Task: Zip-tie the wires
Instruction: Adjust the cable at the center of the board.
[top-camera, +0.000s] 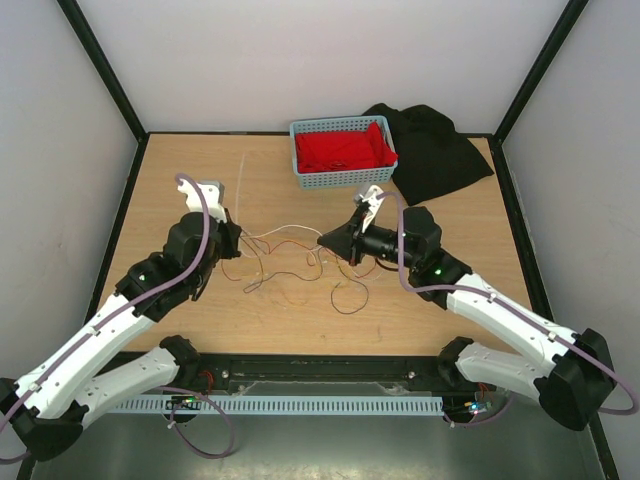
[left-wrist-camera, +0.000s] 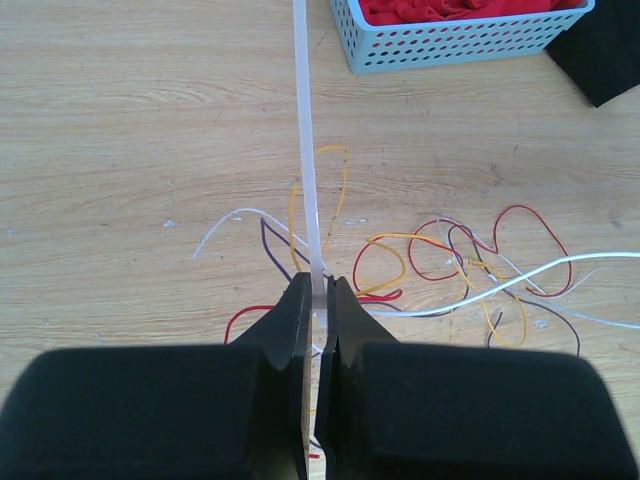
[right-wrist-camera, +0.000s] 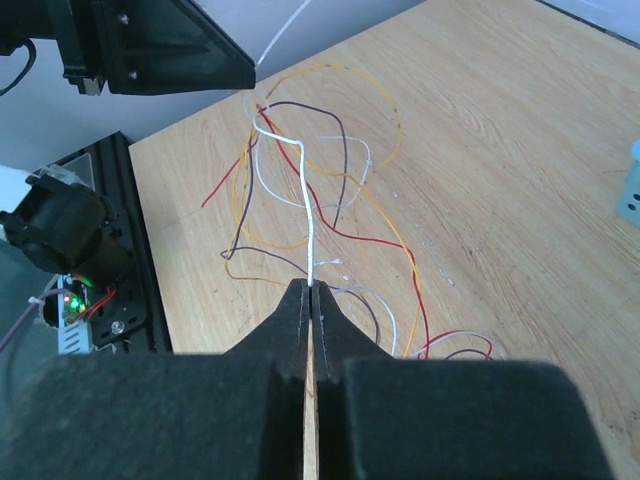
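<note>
Several thin curly wires (top-camera: 290, 262), red, yellow, dark brown and white, lie tangled on the wooden table between my two grippers. My left gripper (top-camera: 237, 240) is shut on the zip tie (left-wrist-camera: 305, 140), a whitish strip that runs straight away from the fingertips (left-wrist-camera: 318, 285) over the wires (left-wrist-camera: 450, 265). My right gripper (top-camera: 323, 240) faces left at the bundle's right side. In its wrist view it (right-wrist-camera: 311, 288) is shut on a white wire (right-wrist-camera: 308, 215) that rises out of the tangle (right-wrist-camera: 340, 190).
A light blue basket (top-camera: 345, 181) holding red cloth stands at the back centre, with a black cloth (top-camera: 435, 150) to its right. The left arm's gripper body (right-wrist-camera: 160, 45) fills the right wrist view's top left. Walls enclose the table on three sides.
</note>
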